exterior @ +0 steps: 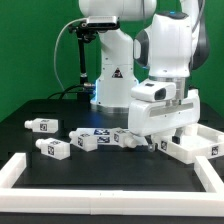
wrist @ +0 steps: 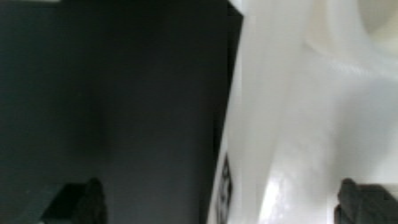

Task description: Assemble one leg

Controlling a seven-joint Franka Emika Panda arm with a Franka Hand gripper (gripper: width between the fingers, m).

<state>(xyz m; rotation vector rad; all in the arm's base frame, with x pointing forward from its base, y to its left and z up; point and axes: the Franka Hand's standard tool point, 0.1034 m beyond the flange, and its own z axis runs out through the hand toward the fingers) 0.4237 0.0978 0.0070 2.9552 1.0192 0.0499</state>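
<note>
Roughly at four o'clock from the centre of the exterior view, we see the white robot arm [exterior: 160,50] bent down so that its gripper [exterior: 150,140] hangs low over a black table [exterior: 30,105], just above the surface. In this view we can only partly make out the jaws, because the bulky white hand body covers the rest. The wrist view helps: two dark fingertips [wrist: 71,200] sit far apart at opposite corners of that picture, so we read the hand as spread wide and gripping nothing. That picture is badly blurred. Dark table fills one half and a smooth white surface [wrist: 311,100] fills the other, reaching into the gap between the jaws. That white surface belongs to the flat white panel beside the gripper.

Several legs lie on their sides on the table. The nearest leg [exterior: 125,136] lies just beside the gripper, at its nine o'clock, and we cannot tell whether they touch. Further toward nine o'clock comes a cluster of tagged pieces [exterior: 90,139]. Beyond it a front leg [exterior: 55,149] lies at about eight o'clock of the picture and a far leg [exterior: 42,124] at nine o'clock, both well apart from the gripper.

A flat white panel [exterior: 195,140] lies close beside the gripper at its three o'clock. White border rails [exterior: 20,172] frame the work area from eight o'clock round to four o'clock.
</note>
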